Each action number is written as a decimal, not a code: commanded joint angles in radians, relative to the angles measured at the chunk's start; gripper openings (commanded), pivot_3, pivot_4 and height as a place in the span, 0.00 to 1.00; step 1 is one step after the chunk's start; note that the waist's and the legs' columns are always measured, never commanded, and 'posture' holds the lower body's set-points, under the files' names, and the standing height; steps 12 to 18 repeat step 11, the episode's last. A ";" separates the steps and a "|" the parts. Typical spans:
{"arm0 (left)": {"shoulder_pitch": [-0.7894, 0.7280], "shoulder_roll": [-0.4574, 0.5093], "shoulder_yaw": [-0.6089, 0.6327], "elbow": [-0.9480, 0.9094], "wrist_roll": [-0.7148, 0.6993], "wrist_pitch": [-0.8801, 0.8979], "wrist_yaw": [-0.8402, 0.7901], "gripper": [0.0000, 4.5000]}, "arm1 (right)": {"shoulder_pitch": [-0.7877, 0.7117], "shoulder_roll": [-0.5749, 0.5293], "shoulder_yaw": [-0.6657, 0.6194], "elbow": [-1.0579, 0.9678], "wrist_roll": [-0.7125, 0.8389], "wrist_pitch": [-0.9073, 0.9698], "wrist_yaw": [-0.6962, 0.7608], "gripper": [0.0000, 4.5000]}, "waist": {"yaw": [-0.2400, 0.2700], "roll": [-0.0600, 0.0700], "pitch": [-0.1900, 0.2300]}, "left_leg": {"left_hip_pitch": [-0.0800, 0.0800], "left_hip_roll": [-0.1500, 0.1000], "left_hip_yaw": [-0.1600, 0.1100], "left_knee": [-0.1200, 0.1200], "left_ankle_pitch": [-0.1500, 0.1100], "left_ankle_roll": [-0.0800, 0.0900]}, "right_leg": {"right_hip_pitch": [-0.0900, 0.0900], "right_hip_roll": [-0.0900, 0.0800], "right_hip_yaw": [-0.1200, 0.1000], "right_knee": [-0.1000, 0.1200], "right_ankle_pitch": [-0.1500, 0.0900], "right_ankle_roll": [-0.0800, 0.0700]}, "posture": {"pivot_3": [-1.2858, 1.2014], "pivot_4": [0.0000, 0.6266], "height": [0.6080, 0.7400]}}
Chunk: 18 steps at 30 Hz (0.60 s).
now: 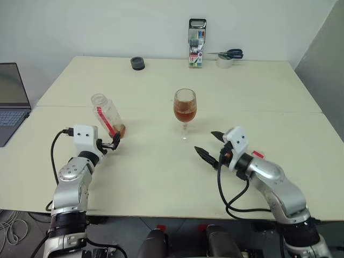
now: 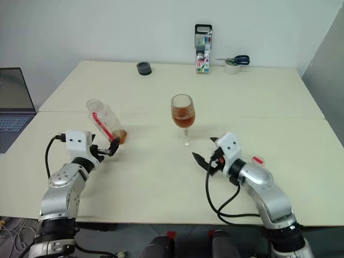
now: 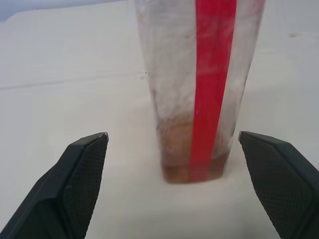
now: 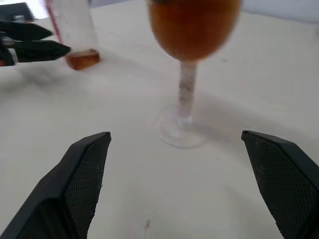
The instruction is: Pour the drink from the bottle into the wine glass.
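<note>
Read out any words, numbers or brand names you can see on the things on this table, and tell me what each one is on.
None can be read.
Tall marker pack at the table's far edge: print too small to read.
Small clear plastic bottle: red-and-white label strip, no legible lettering.
Open laptop: key markings too small.

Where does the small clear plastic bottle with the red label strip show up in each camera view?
Left eye: small clear plastic bottle with the red strip, left of centre.
Right eye: left of centre.
Left wrist: top centre.
Right wrist: top left corner.
Shared landmark: cream table.
</note>
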 commanded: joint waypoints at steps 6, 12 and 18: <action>0.141 -0.067 0.006 -0.209 0.021 -0.028 0.069 1.00 | 0.118 0.110 -0.162 0.060 -0.074 -0.246 -0.180 1.00 | 0.002 0.000 0.000 | 0.001 0.000 0.001 -0.001 0.000 0.000 | 0.000 0.001 0.001 0.000 0.000 0.000 | 0.52 0.24 1.00; 0.153 -0.078 0.008 -0.213 0.018 -0.034 0.070 1.00 | 0.123 0.117 -0.154 0.115 -0.097 -0.314 -0.166 1.00 | 0.002 0.000 0.000 | 0.002 0.000 0.002 -0.001 0.000 0.000 | 0.001 0.002 0.000 -0.001 0.000 0.000 | 0.52 0.24 1.00; 0.153 -0.078 0.008 -0.213 0.018 -0.034 0.070 1.00 | 0.123 0.117 -0.154 0.115 -0.097 -0.314 -0.166 1.00 | 0.002 0.000 0.000 | 0.002 0.000 0.002 -0.001 0.000 0.000 | 0.001 0.002 0.000 -0.001 0.000 0.000 | 0.52 0.24 1.00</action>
